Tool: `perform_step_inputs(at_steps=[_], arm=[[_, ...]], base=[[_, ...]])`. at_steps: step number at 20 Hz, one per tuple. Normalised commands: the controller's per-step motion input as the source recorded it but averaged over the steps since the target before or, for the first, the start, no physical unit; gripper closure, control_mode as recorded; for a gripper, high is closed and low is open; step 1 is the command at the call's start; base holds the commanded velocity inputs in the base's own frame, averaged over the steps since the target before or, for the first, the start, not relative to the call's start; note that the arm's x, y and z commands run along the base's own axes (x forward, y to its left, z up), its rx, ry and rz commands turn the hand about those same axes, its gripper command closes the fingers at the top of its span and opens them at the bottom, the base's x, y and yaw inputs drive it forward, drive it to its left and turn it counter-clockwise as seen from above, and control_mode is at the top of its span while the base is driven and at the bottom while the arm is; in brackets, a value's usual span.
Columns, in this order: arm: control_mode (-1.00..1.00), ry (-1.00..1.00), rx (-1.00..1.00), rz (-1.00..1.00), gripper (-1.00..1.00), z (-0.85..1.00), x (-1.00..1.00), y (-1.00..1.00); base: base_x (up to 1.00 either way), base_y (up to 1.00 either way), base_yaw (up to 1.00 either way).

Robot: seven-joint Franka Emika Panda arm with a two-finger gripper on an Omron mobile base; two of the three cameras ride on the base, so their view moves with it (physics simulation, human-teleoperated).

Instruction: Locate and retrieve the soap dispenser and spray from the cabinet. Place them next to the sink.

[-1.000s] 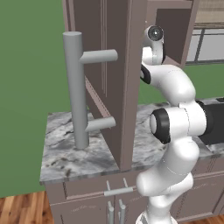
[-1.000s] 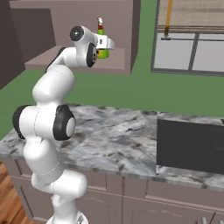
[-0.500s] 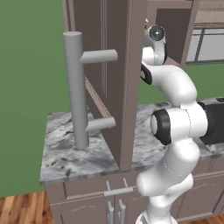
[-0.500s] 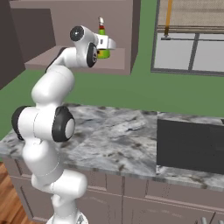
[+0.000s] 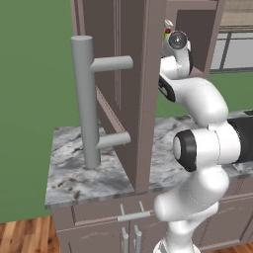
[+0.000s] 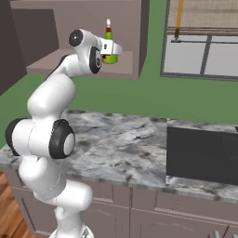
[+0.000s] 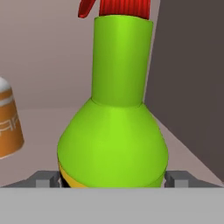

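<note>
A simulated kitchen with a green wall and a grey-veined marble countertop [image 6: 116, 139] surrounds the scene, and above the counter hangs the cabinet [image 6: 83, 32], its panelled door [image 5: 123, 89] swung wide toward the left base camera so that the long grey bar handle [image 5: 85, 101] stands out edge-on. Inside, on the cabinet shelf [image 6: 69, 65], stands the spray [image 7: 113, 127], a bright green bottle with a broad rounded base, a straight neck and a red trigger top, upright near the shelf's right end close to the cabinet's dark side wall. In the right base view the same spray [image 6: 109, 46] sits right at the front of the gripper [image 6: 113, 48]. The hand view shows the grey finger tips [image 7: 178, 179] flanking the bottle's base on both sides, spread wide around it; whether they touch the bottle I cannot tell. To the left of the spray in the hand view, apart from it, stands an orange and white container [image 7: 8, 122], cut off by the frame edge. Compared with the pictures of a second and half a second ago, the door lies much the same, but the arm has clearly shifted, and the bottle with it. The sink [image 6: 202, 151], a dark basin set in the marble, lies well off to the right and below.
</note>
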Motion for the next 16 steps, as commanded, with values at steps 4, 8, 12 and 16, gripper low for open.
perform_step_inputs(at_steps=[4, 8, 12, 16], arm=[[-1.00, 0.00, 0.00, 0.00, 1.00, 0.00, -0.25, 0.00], [-1.00, 0.00, 0.00, 0.00, 1.00, 0.07, -0.25, 0.00], [-1.00, -0.01, 0.00, -0.02, 1.00, 0.10, -0.31, -0.01], [-1.00, -0.01, 0.00, -0.03, 1.00, 0.17, -0.33, 0.00]], base=[[0.00, 0.00, 0.00], [0.00, 0.00, 0.00], [0.00, 0.00, 0.00], [0.00, 0.00, 0.00]])
